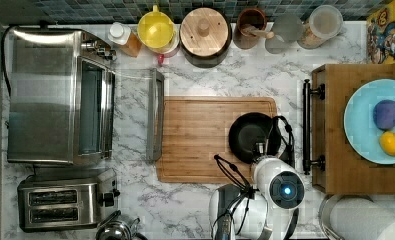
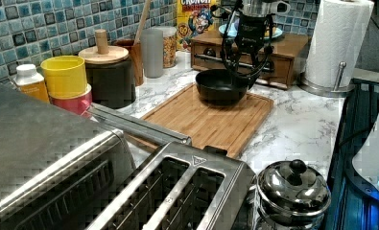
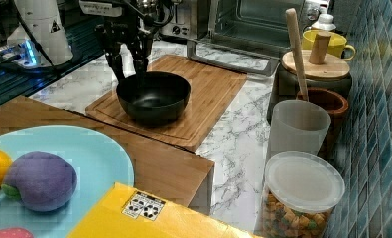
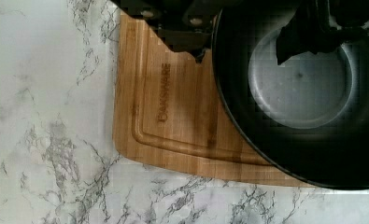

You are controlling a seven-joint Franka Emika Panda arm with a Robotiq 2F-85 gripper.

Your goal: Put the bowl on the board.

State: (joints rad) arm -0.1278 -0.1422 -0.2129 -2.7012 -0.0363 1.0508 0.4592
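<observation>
The black bowl (image 1: 250,135) (image 2: 220,86) (image 3: 154,96) sits upright on the light-brown wooden board (image 1: 195,140) (image 2: 211,122) (image 3: 208,94), at the board's end near the wooden box. My gripper (image 3: 129,67) (image 4: 243,51) reaches down over the bowl's rim on the arm's side. It is open. One finger (image 4: 191,39) is outside the rim and the other (image 4: 303,39) is over the greyish inside of the bowl (image 4: 303,93). The rim lies in the gap between them, close to the outer finger. The board's rounded corner and groove (image 4: 173,107) show beside the bowl.
A darker wooden box with a black handle (image 1: 335,135) carries a light-blue plate of fruit (image 1: 375,120), close beside the board. The toaster oven's open door (image 1: 155,115) borders the board's other end. A lidded pot (image 1: 205,35), cups and jars line the tiled wall. A toaster (image 1: 65,205) and a paper towel roll (image 1: 365,220) stand near the front.
</observation>
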